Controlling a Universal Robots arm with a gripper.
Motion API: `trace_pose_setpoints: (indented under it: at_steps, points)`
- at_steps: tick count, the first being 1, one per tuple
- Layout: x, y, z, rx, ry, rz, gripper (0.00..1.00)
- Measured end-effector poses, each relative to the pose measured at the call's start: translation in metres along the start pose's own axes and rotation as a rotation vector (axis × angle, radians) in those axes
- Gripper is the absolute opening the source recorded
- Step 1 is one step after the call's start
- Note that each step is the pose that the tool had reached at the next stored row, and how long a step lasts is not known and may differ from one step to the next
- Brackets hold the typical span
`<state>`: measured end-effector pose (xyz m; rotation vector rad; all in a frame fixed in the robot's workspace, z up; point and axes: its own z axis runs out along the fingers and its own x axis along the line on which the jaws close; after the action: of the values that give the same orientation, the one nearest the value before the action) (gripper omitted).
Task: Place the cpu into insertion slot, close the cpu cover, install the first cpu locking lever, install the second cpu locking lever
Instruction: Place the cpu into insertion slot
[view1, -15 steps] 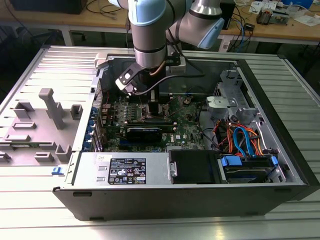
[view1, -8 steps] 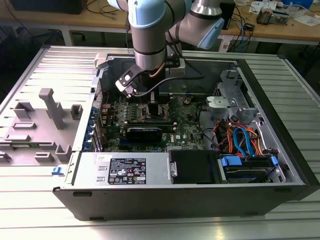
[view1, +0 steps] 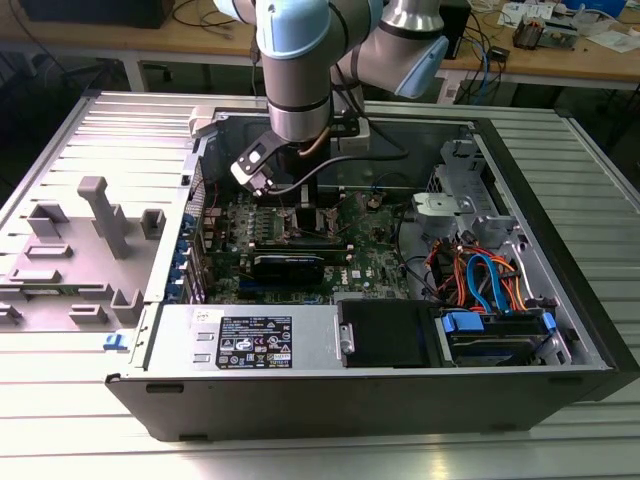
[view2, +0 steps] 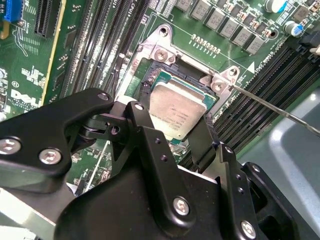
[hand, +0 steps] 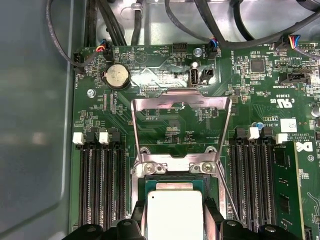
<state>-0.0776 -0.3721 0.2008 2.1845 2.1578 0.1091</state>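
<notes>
Placement of the cpu (hand: 174, 215) is judged to be the step in hand. In the exterior view the gripper (view1: 305, 215) is set low inside the open case (view1: 400, 400), over the far part of the board (view1: 370, 245), a little toward the exterior view's left.

In both wrist views the chip is seen between the two black fingers (view2: 145, 135). These are closed to its width against two opposite edges, so it is taken to be held. It is carried directly over the slot (view2: 142, 82), very near it or just touching. Whether it is seated cannot be told, since part of its edge is hidden by the fingers.

The cover (hand: 180, 96) is swung back on its hinge toward the coin cell (hand: 116, 76), so the slot is left open. One lever (view2: 270, 105) is seen as a thin wire, unhooked and angled away from the slot's corner. Cover and levers are not yet dealt with.

For seating, it is judged that the chip must be kept level and square to the metal rim, with corners matched, and let down without force. The contacts beneath could be bent by a skewed drop.
</notes>
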Motion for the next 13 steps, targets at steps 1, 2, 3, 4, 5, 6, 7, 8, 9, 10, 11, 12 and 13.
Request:
trace_pose_setpoints:
  at_steps: [1, 2, 3, 4, 5, 6, 7, 8, 9, 10, 11, 12, 13]
  points:
    - [0.0, -0.0001, 0.0002, 0.0, -0.0019, 0.0, 0.54]
    - [0.0, -0.0001, 0.0003, 0.0, -0.0034, 0.0, 0.54]
    - [0.0, -0.0001, 0.0005, 0.0, -0.0049, 0.0, 0.54]
    - [0.0, -0.0001, 0.0006, 0.0, -0.006, -0.001, 0.54]
    - [0.0, -0.0001, 0.0007, 0.0001, -0.0065, -0.001, 0.54]
    - [0.0, -0.0001, 0.0008, 0.0, -0.0066, -0.001, 0.54]
    - [0.0001, -0.0001, 0.0009, -0.0001, -0.0065, 0.0, 0.54]
    - [0.0001, -0.0001, 0.0009, -0.0001, -0.0066, 0.0, 0.54]
    - [0.0002, -0.0001, 0.001, -0.0001, -0.0065, 0.001, 0.54]
    - [0.0002, -0.0001, 0.001, -0.0001, -0.0067, 0.001, 0.54]
    - [0.0003, -0.0001, 0.0011, -0.0001, -0.007, 0.002, 0.54]
    - [0.0003, -0.0001, 0.0013, -0.0001, -0.0099, 0.002, 0.54]
    - [0.0004, -0.0001, 0.0013, -0.0002, -0.0117, 0.002, 0.54]
